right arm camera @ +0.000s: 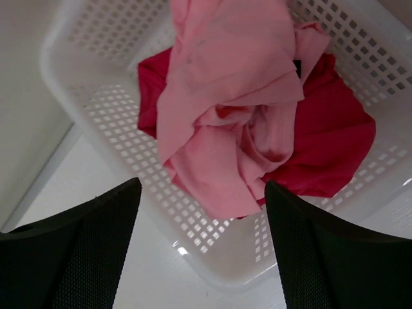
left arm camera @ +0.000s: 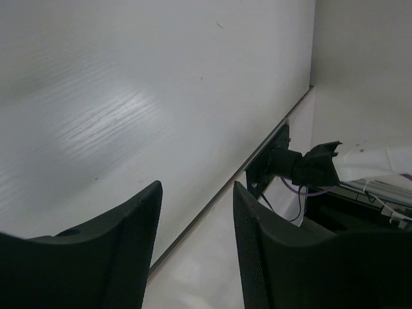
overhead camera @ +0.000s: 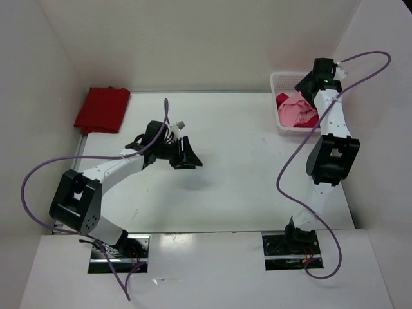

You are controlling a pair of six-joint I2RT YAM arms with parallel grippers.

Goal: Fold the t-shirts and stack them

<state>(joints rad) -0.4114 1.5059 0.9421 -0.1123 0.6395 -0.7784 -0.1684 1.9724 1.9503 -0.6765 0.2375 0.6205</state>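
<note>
A folded dark red t-shirt (overhead camera: pixel 102 109) lies at the table's far left edge. A crumpled light pink t-shirt (overhead camera: pixel 295 109) lies on a crimson-pink t-shirt (overhead camera: pixel 311 120) in the white mesh basket (overhead camera: pixel 278 82) at the far right. In the right wrist view the pink shirt (right arm camera: pixel 232 116) covers the crimson one (right arm camera: pixel 335 141). My right gripper (right arm camera: pixel 203 199) is open and empty, above the shirts in the basket. My left gripper (overhead camera: pixel 187 156) is open and empty above the table's middle; the left wrist view (left arm camera: pixel 196 206) shows nothing between its fingers.
White walls enclose the table on the left, back and right. The shirts in the basket lie below my right fingers. Purple cables loop beside both arms. The right arm's base (left arm camera: pixel 302 164) shows in the left wrist view.
</note>
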